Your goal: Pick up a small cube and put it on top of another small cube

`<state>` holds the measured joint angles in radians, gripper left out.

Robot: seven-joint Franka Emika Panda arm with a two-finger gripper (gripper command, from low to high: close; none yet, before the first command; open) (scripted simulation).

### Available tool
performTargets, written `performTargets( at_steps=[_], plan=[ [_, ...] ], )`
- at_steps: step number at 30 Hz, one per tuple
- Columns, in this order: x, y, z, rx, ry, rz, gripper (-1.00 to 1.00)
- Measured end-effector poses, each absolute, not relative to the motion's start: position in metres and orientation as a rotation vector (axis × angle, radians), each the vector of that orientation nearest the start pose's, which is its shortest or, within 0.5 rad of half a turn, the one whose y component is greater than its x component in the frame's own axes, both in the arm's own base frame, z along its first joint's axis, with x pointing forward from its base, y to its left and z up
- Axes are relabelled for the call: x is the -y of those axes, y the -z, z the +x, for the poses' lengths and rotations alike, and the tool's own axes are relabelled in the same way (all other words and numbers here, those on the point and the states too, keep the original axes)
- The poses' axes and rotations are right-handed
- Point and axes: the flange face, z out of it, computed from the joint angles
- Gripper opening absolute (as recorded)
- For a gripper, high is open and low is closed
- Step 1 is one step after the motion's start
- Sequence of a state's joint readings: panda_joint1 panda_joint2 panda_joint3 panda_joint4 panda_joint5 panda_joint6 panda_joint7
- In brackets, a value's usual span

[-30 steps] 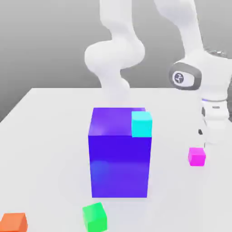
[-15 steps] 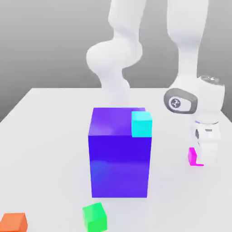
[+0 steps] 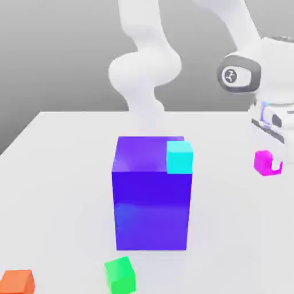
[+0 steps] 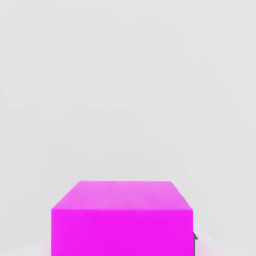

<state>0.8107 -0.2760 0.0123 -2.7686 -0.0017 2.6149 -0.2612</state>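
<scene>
The small magenta cube [image 3: 265, 162] hangs above the white table at the exterior view's right, held off the surface by my gripper [image 3: 269, 164], which is shut on it. The hand view has the same magenta cube [image 4: 122, 217] close up, with pale table beneath it. The small bright green cube [image 3: 120, 274] rests on the table near the front, in front of the big blue-purple block and far to the left of my gripper.
A big blue-purple block [image 3: 152, 192] stands mid-table with a small cyan cube [image 3: 180, 157] at its upper right corner. A small orange cube [image 3: 16, 282] lies at the front left. The white table [image 3: 63, 172] stretches open around them.
My gripper came down over the magenta cube, shut on it, and has since risen with it off the table.
</scene>
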Motion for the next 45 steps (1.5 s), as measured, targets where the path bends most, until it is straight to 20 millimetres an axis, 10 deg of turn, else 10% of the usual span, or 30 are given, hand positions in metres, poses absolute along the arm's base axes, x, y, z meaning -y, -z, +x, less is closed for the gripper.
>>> performTargets(
  at_steps=[11,21,32,42,43,45],
  plan=[
    [-0.205,-0.416,0.333,2.063,0.379,-2.384,-1.0],
    [-0.088,-0.435,0.394,2.347,0.402,-2.206,-1.0],
    [0.024,-0.347,0.452,2.543,0.205,-1.973,-1.0],
    [0.055,-0.199,0.474,2.619,0.001,-1.74,-1.0],
    [0.055,-0.187,0.473,2.619,0.001,-1.738,1.0],
    [0.055,-0.187,0.473,2.619,0.001,-1.739,1.0]
  ],
)
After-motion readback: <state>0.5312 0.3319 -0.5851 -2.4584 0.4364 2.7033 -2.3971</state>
